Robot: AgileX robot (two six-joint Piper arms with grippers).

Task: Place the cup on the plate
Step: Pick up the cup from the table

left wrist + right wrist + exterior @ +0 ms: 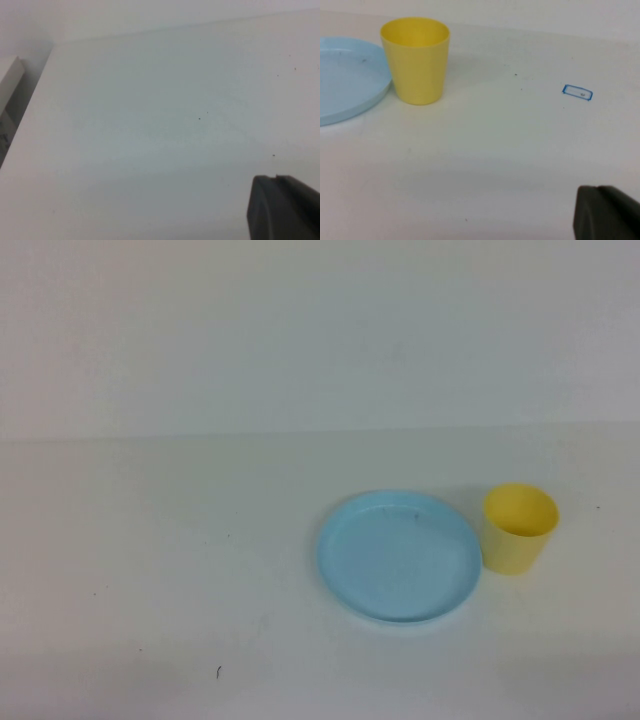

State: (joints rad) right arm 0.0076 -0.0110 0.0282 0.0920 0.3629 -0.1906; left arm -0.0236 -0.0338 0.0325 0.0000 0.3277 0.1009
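Note:
The yellow cup (518,530) stands upright on the white table, just right of the light blue plate (400,556) and close against its rim. Both also show in the right wrist view, the cup (416,60) beside the plate (345,80). My right gripper (597,188) is some way from the cup, low over the bare table, its dark fingers together and empty. My left gripper (276,177) is over bare table with its fingers together and empty; neither the cup nor the plate shows there. Neither arm shows in the high view.
A small blue rectangular mark (577,92) lies on the table beyond the right gripper. A pale block (7,85) stands at the table's side in the left wrist view. The table meets a white wall at the back.

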